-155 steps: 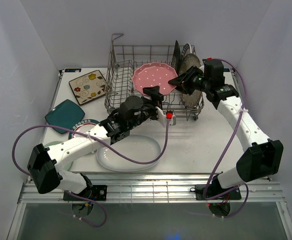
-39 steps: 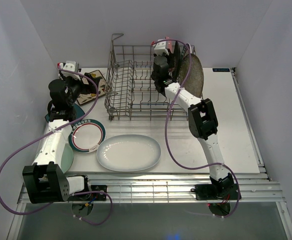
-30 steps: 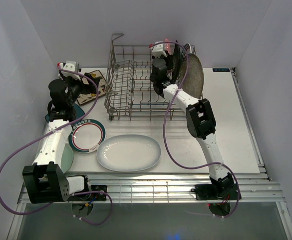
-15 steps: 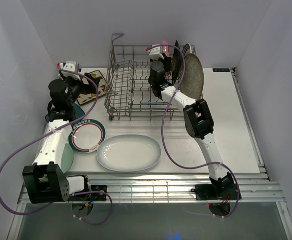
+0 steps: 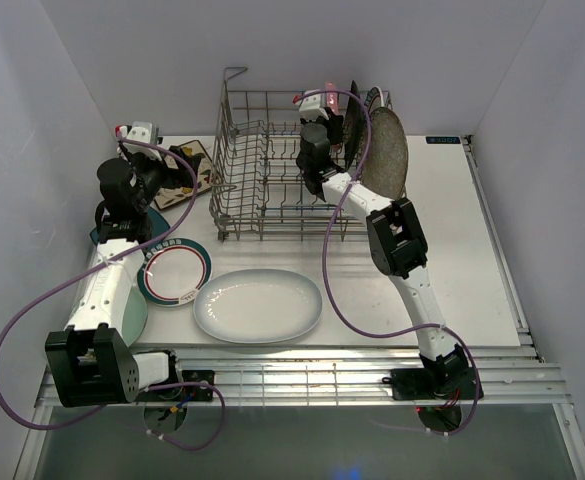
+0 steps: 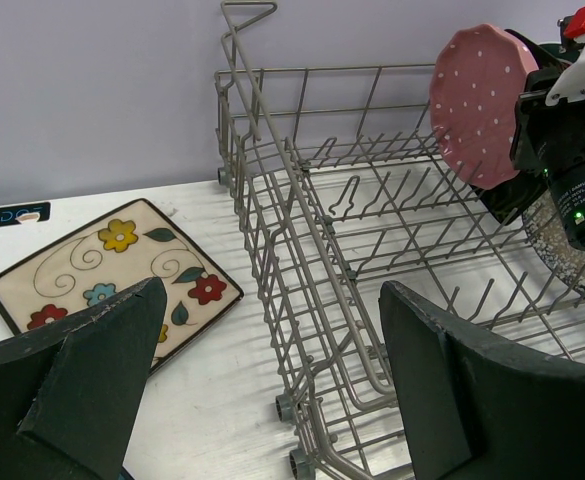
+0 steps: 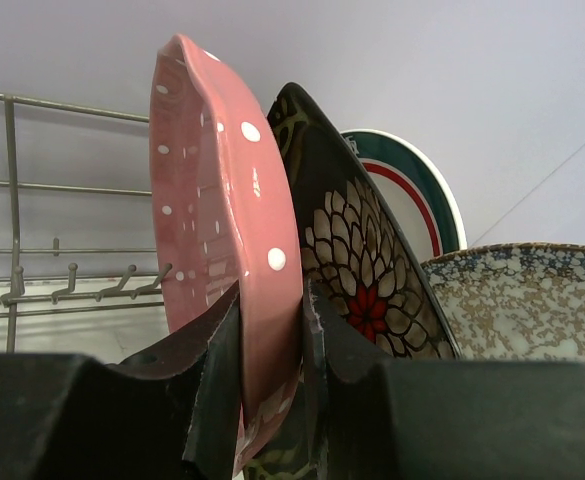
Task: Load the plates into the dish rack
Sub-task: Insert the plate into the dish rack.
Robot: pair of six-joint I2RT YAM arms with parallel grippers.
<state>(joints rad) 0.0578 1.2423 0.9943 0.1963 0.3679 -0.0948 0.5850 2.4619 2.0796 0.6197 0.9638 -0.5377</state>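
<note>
Right gripper (image 7: 270, 315) is clamping the pink dotted plate (image 7: 222, 190) by its rim, upright, just beside the black floral plate (image 7: 357, 270) at the right end of the dish rack (image 5: 267, 185), upper centre of the overhead frame. Left gripper (image 6: 272, 290) is standing wide and holding nothing at upper left, near the cream floral plate (image 6: 112, 265).

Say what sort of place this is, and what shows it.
Probably a robot test cell, not a kitchen: bare white walls box in a table, two arms are bolted at its edge, and a rack holds plates.
</note>
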